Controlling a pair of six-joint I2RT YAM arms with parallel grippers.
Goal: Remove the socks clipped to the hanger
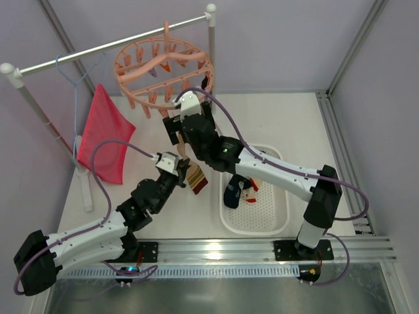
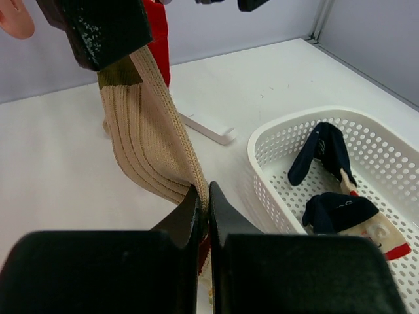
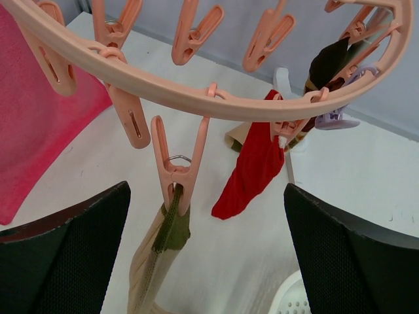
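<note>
left pincer pinching tan sock pegged to hanger, right pincer spread

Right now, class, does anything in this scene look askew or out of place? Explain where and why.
The tan sock, clipped to a peg, slants sideways because the left hand is shut on its middle; the red sock hangs freely.

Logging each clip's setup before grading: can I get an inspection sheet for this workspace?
Surface: white table.
Job's things: salmon ring hanger on the rail; tan ribbed sock and red sock pegged to it; navy socks in the white basket.
Clutter: pink-red cloth on a light-blue wire hanger.
Grippers: left gripper shut on the tan ribbed sock; right gripper open, either side of its peg.
Cables: purple cables loop off both arms.
Surroundings: plain enclosure walls.
</note>
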